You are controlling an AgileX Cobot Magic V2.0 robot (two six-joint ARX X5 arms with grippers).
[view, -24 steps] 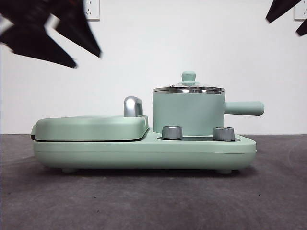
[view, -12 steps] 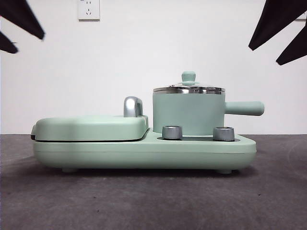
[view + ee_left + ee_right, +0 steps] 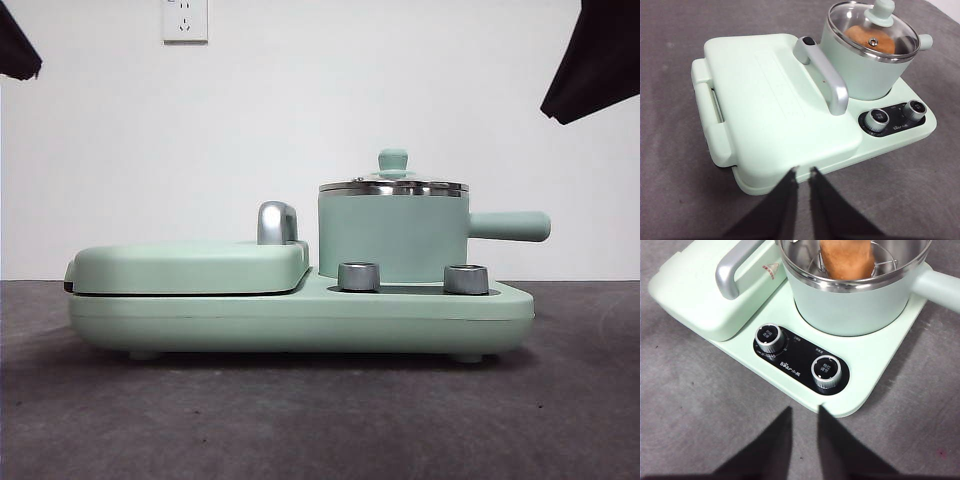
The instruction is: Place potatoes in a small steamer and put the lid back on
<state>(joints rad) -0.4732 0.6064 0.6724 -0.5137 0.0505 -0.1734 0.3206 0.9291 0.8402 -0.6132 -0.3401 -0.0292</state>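
Potato (image 3: 871,38) inside lidded steamer (image 3: 392,238) — claws clear.

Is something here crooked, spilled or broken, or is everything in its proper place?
Nothing stands out. The lid sits level on the small steamer, the potato lies inside, and nothing is spilled on the table. Both grippers hang clear.

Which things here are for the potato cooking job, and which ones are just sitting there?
For the job:
potato, inside the pot
small steamer
glass lid, on the pot

Just there:
flat griddle cover with chrome handle
two dials
wall socket
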